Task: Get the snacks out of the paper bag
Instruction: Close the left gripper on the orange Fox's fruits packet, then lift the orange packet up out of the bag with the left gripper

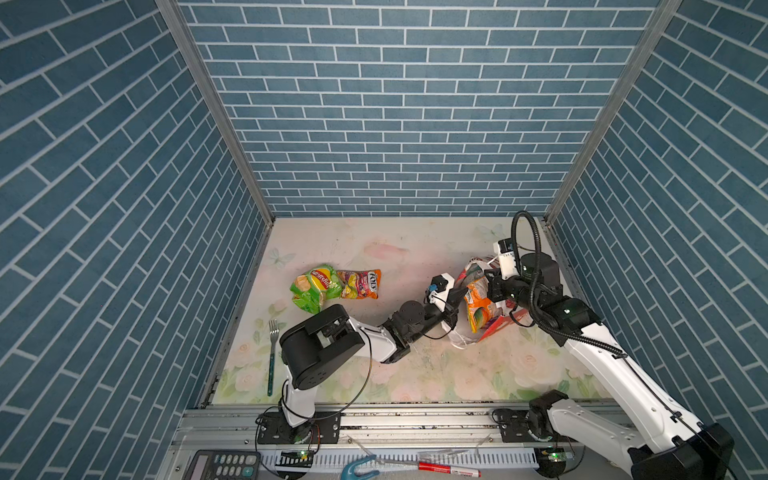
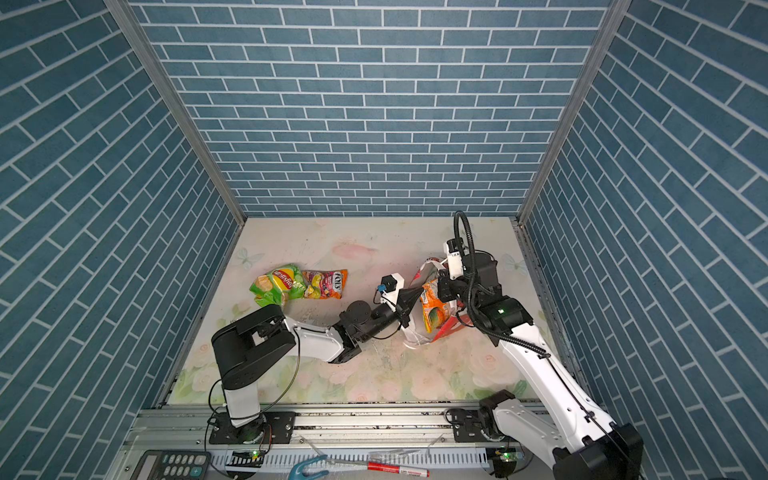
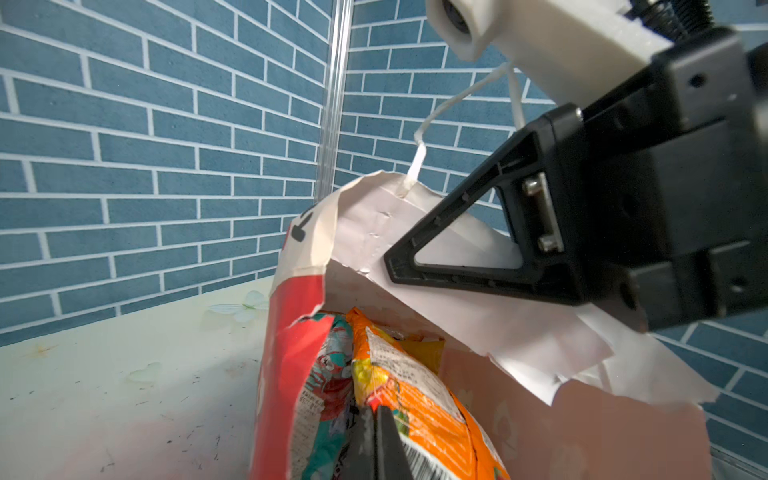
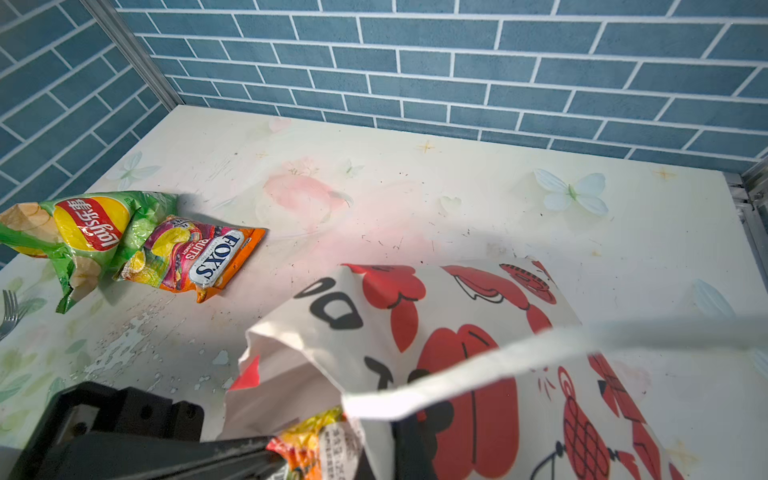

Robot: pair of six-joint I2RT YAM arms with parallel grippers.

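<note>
The paper bag, white with red prints, lies tilted at the right with its mouth facing left. My left gripper reaches into the mouth and is shut on the edge of an orange packet. A teal-white packet and a yellow one sit beside it inside the bag. My right gripper is shut on the bag's upper wall, holding the mouth open. Two snacks lie on the table at the left: a green Lay's bag and an orange FOX'S bag.
A fork lies near the table's left edge, in front of the two packets. Brick-patterned walls close in the left, back and right. Off the table's front rail lie a calculator, a teal tool and a red marker.
</note>
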